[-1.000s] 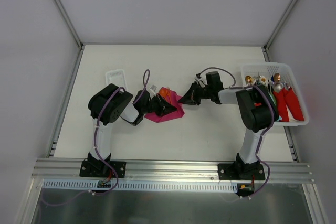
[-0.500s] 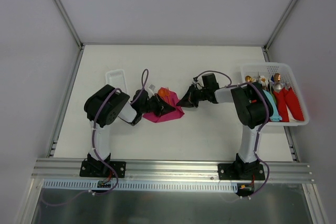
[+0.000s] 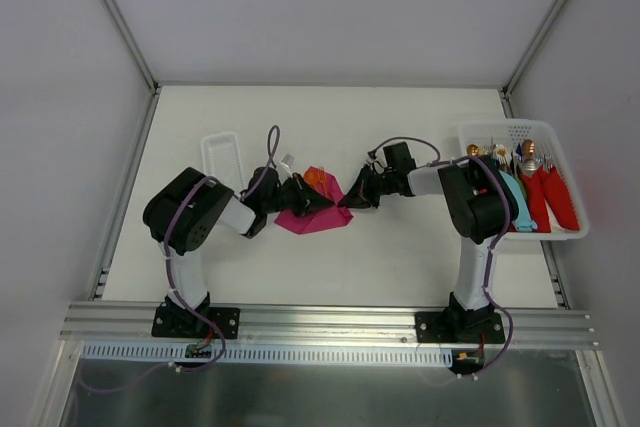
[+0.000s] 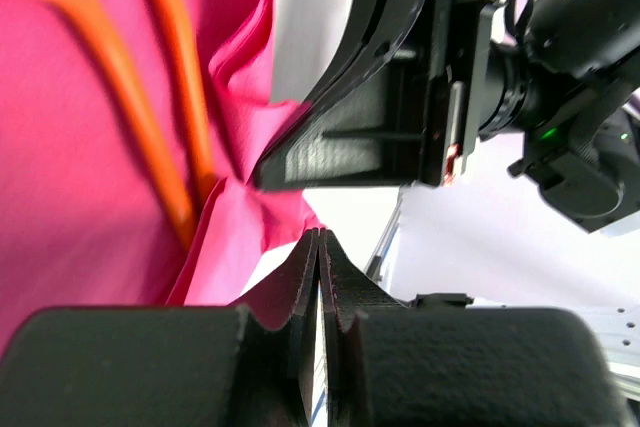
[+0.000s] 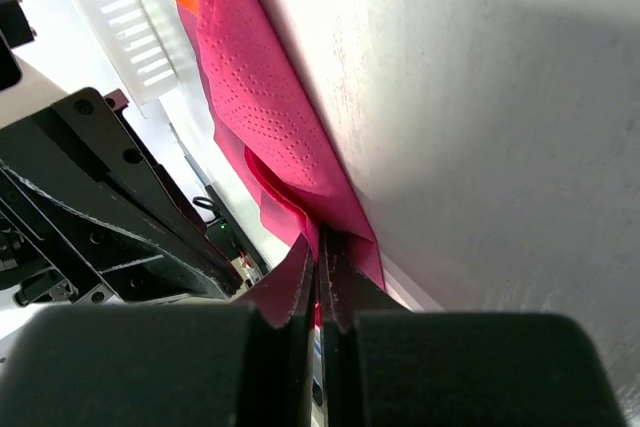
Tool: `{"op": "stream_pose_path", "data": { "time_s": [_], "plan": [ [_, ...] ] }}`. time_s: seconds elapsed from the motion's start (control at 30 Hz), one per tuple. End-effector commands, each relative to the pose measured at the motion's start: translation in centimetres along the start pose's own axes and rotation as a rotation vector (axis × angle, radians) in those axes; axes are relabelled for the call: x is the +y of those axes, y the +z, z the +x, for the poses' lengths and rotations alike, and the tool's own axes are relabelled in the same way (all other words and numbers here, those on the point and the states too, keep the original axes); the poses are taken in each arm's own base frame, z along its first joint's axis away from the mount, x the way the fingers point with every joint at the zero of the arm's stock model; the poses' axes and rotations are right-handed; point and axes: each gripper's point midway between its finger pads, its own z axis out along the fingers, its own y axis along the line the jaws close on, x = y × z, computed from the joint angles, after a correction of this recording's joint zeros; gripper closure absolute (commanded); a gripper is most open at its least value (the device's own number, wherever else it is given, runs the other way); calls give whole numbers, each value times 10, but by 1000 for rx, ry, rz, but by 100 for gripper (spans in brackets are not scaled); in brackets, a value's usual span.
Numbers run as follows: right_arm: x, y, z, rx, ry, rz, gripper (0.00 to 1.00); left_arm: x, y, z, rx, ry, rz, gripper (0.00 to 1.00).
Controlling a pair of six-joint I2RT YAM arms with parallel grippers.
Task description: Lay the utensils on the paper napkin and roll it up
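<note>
The magenta paper napkin (image 3: 318, 215) lies crumpled mid-table between both grippers. The orange spoon and fork (image 3: 317, 178) lie together on its far part; only their handles (image 4: 125, 97) show in the left wrist view, and I cannot tell which is which. My left gripper (image 3: 303, 197) is shut, its tips (image 4: 319, 239) empty just above the napkin. My right gripper (image 3: 354, 195) is shut on the napkin's right edge (image 5: 270, 107), which runs into its closed tips (image 5: 322, 239). That edge is lifted and folded over.
A small white tray (image 3: 222, 154) lies left of the napkin. A white basket (image 3: 512, 128) at the right edge holds metal utensils and red and teal napkin bundles (image 3: 550, 199). Frame posts and side walls border the table.
The left gripper has risen slightly and the right gripper has moved in towards the napkin. The napkin's right edge has risen and folded inward. Both grippers stay shut.
</note>
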Motion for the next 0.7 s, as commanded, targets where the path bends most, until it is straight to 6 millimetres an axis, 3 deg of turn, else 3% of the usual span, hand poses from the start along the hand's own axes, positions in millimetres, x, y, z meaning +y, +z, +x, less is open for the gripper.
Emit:
{"op": "stream_pose_path", "data": {
  "time_s": [0.0, 0.27, 0.67],
  "plan": [
    [9, -1, -8, -18, -38, 0, 100, -2, -13, 3, -4, 43, 1, 100],
    [10, -2, -8, -18, -43, 0, 100, 23, -26, 14, -7, 20, -60, 100],
    [26, -10, -7, -30, -74, -28, 100, 51, -14, 7, -33, -66, -122, 100]
  ]
}}
